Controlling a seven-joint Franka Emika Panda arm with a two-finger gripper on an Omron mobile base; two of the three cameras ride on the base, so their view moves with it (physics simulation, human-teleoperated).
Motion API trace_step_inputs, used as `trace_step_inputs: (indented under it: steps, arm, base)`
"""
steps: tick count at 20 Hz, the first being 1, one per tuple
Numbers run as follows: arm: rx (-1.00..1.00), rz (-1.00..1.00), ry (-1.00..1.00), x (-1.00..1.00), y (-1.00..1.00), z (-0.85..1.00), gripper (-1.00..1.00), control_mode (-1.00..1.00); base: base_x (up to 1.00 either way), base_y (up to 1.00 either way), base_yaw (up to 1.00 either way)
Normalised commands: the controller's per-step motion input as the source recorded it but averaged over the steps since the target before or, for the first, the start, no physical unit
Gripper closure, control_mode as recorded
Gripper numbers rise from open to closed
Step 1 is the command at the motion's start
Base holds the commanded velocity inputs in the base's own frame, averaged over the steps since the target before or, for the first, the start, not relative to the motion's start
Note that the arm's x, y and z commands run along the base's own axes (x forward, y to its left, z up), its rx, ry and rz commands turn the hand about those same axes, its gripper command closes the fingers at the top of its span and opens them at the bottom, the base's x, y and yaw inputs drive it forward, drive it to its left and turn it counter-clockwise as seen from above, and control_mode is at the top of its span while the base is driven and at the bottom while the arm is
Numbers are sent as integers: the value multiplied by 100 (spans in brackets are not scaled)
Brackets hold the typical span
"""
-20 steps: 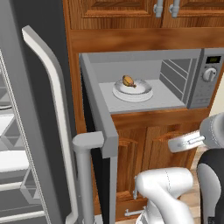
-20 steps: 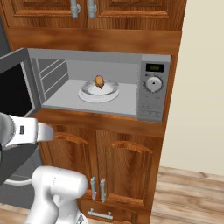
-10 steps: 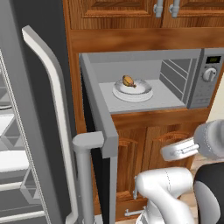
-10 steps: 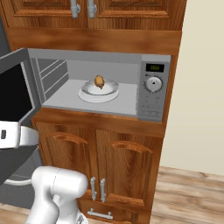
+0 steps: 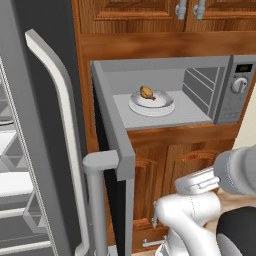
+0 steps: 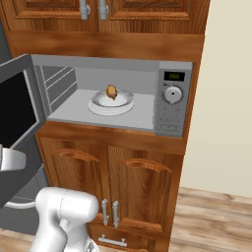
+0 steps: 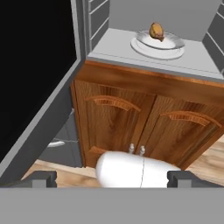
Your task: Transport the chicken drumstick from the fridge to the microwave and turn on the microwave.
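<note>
The chicken drumstick [image 5: 146, 92] [image 6: 111, 91] [image 7: 156, 31] lies on a white plate [image 5: 161, 107] [image 6: 101, 106] [image 7: 146, 47] inside the microwave [image 6: 172, 106] [image 5: 235, 92]. The microwave's dark glass door [image 7: 35, 78] [image 6: 17, 108] [image 5: 114, 137] hangs wide open. My gripper [image 7: 111, 179] is open with nothing in it, its fingertips [image 7: 41, 178] far apart. It hangs low and back from the microwave, in front of the wooden cabinet doors under it. The fridge [image 5: 12, 165] stands open at the left, with its white shelves showing.
The fridge door's long curved handle [image 5: 60, 125] stands close beside the open microwave door. Wooden cabinet doors [image 6: 113, 182] [image 7: 144, 122] lie below the microwave, with more [image 6: 93, 10] above it. A beige wall [image 6: 226, 98] and wood floor [image 6: 216, 221] are to the right.
The arm's hand has drawn back and sunk lower, sliding toward the open microwave door's side. The drumstick, plate and door have not moved. The gripper has stayed open.
</note>
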Motion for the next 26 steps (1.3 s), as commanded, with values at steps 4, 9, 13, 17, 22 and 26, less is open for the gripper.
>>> trace_step_inputs:
  steps: [4, 9, 13, 17, 22, 26]
  arm:
    - [0, 0, 0, -23, 21, 0, -100, -100]
    - [0, 0, 0, -19, 21, 0, -100, -100]
    - [0, 0, 0, -20, 18, 0, -100, -100]
    - [0, 0, 0, -23, 28, 0, 100, -100]
    - [0, 0, -1, -25, 26, 0, 100, -100]
    - [-1, 0, -5, -31, 17, 0, 100, -100]
  base:
    - [0, 0, 0]
    - [0, 0, 0]
    - [0, 0, 0]
    - [0, 0, 0]
    - [0, 0, 0]
    - [0, 0, 0]
